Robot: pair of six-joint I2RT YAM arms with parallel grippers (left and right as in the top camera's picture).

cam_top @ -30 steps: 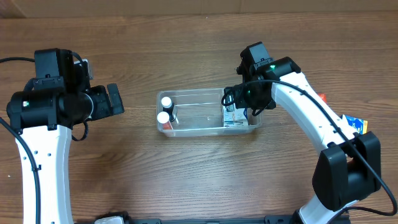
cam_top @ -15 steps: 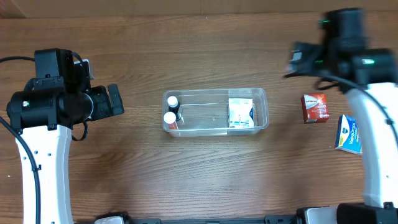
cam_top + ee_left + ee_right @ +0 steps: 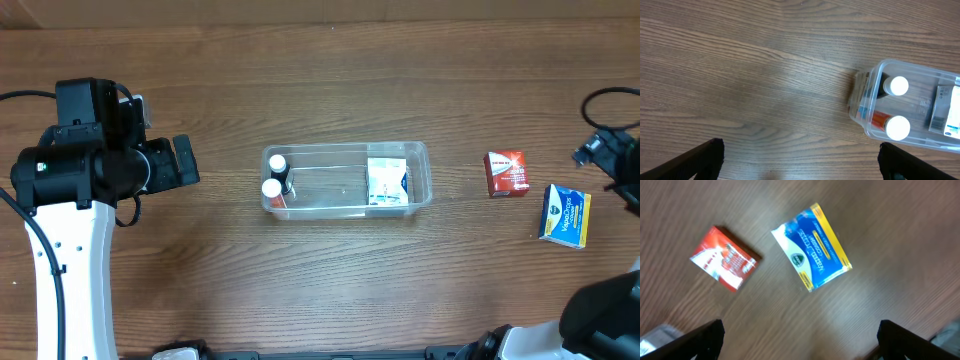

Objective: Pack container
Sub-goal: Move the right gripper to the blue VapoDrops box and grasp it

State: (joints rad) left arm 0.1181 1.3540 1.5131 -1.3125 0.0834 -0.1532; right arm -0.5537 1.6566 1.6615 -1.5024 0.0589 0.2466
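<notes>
Under both arms spreads the wooden table (image 3: pixel 320 300), the biggest thing I see. Next in size is the left arm (image 3: pixel 60 200), white and black, which stands well to the left of the container (image 3: pixel 330 190). The left gripper (image 3: pixel 800 162) points toward the container, and its two fingers are spread wide with nothing between them. The right arm (image 3: pixel 612 160) shows only a little, far to the right of the container at the picture edge. The right gripper (image 3: pixel 800 340) also has its fingers wide apart and empty. The container itself is a clear shallow tub and it lies about in the middle of the table, long side running left to right. Well to the right of the container a blue and yellow box (image 3: pixel 565 215) lies flat on the wood. A red box (image 3: pixel 506 173) lies between this box and the container, touching neither. Inside the container, at its right end, is a white box (image 3: pixel 386 183). At its left end are the dark bottle (image 3: pixel 277 163) and the orange bottle (image 3: pixel 270 188), close together, white caps up.
</notes>
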